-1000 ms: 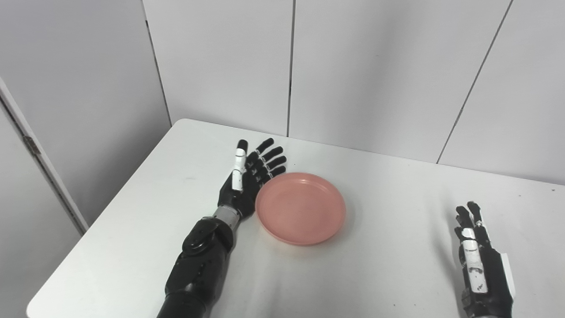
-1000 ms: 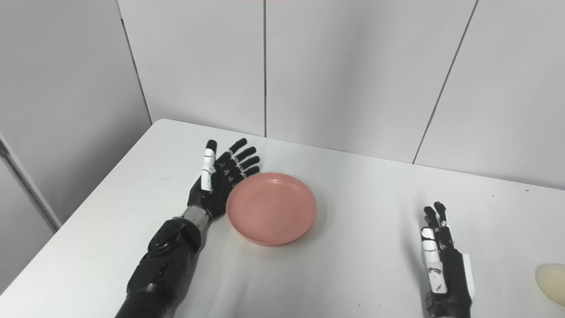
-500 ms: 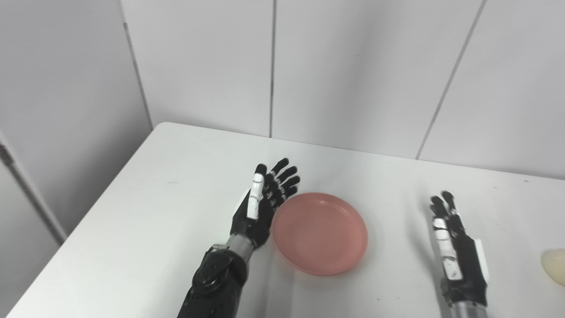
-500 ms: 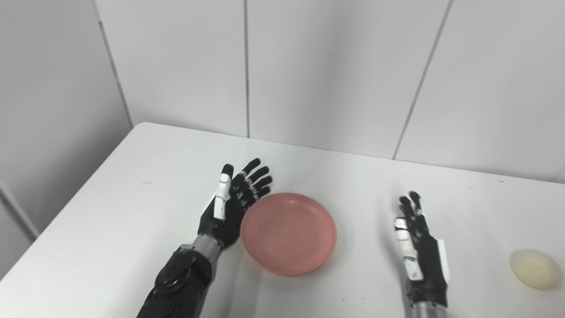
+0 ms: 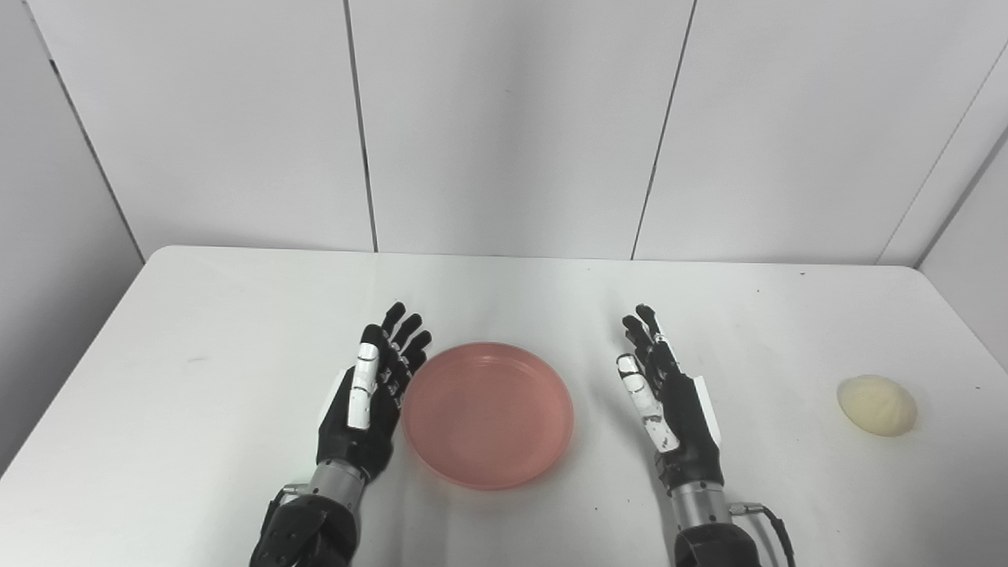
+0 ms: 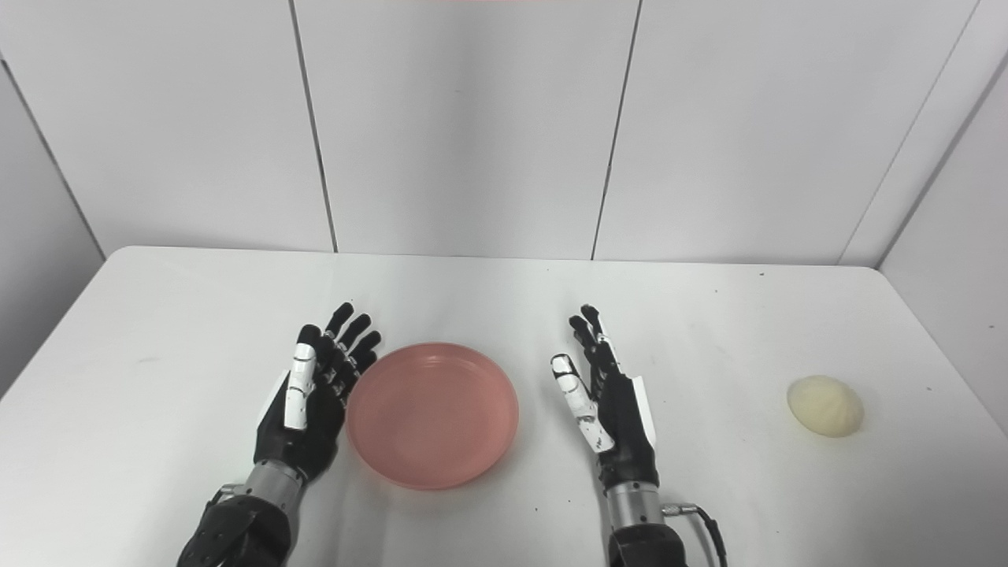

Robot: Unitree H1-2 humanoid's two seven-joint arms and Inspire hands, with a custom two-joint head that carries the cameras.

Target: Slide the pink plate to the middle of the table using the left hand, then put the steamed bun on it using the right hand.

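**Plate near centre, bun waiting at the far right**

The pink plate [image 5: 488,413] lies flat and empty on the white desk [image 5: 236,315], a little left of the frame's centre and toward the lower half. That reads as roughly the middle of the desk, so the sliding step looks about finished.

Just left of the plate, the left robot hand [image 5: 370,398] stands on edge with its fingers straight, held together and slightly fanned, palm facing the plate's rim. It sits right against that rim; whether it actually touches cannot be made out. The posture suits a sideways push, the flat of the hand serving as a paddle, and it grips nothing.

To the right of the plate, apart from it, the right robot hand [image 5: 669,402] mirrors this: on edge, fingers extended and close together, palm turned inward, holding nothing. It appears to be waiting its turn.

The steamed bun [image 5: 876,405] rests on the desk at the far right of the frame, well apart from the right robot hand and the plate. Fetching it would likely mean swinging that hand outward, so the second step seems not yet begun.

Pale wall panels fill the upper frame.
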